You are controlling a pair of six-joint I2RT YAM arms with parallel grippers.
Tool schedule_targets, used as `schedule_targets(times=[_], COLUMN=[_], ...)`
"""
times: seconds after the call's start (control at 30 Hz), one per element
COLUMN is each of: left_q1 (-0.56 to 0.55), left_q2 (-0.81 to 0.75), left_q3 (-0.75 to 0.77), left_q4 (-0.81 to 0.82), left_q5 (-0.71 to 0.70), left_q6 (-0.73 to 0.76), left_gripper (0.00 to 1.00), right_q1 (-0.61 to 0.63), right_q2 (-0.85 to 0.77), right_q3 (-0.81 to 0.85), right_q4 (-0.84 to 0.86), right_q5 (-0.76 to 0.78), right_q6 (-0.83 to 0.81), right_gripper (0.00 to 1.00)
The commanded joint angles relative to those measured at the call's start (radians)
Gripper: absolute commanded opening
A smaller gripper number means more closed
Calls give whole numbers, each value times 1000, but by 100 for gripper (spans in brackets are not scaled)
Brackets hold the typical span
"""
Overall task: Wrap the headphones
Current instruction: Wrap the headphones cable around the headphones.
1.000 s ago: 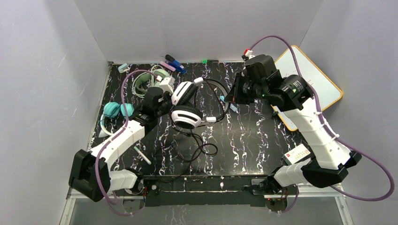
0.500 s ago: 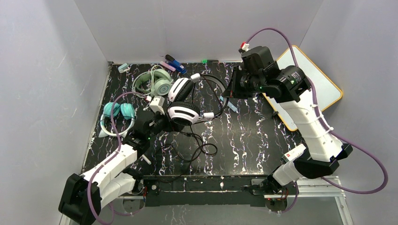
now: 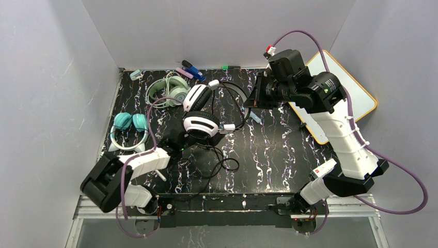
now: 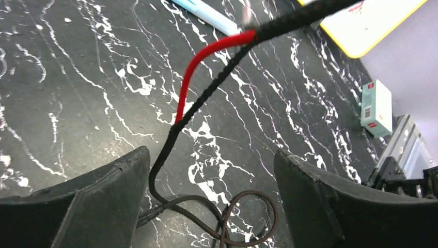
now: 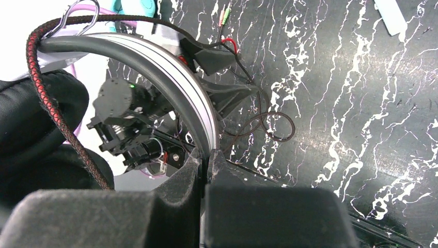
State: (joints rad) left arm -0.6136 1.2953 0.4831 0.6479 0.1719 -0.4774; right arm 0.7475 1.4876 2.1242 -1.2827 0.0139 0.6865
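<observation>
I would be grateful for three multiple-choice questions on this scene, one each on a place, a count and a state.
1. Where does the teal headset lie? A) by the left edge of the table B) on the whiteboard C) between the arm bases
2. How many headsets are in view? A) two B) three C) five
3. How does the left gripper stand? A) open B) shut on a cable C) shut on a pen
Key: 1 A, it lies left of the black-and-white headset; 2 B, teal, mint-green headset and black-and-white; 3 A, its fingers stand wide apart, the cable loose between them.
</observation>
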Motion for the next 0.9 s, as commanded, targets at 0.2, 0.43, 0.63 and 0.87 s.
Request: schedule_targets(times=[0.2, 0.43, 0.63, 0.87], left_q1=[-33, -26, -26, -62], left_q2=[130, -53, -93, -152], left_q3=[6, -132, -193, -176], left_q4=[89, 34, 13, -20], left_q5=[-193, -355, -251, -218], left_q6=[-39, -85, -170, -204], left_gripper=[0, 0, 0, 0], right_q1=[-9, -18, -22, -22], right_q2=[-29, -30, -40, -81], right_q3=[116, 157, 143, 16], right_q4=[149, 93, 127, 253], right_q5=[29, 199, 284, 318], right_q6=[93, 87, 92, 128], right_gripper=[1, 1, 1, 1])
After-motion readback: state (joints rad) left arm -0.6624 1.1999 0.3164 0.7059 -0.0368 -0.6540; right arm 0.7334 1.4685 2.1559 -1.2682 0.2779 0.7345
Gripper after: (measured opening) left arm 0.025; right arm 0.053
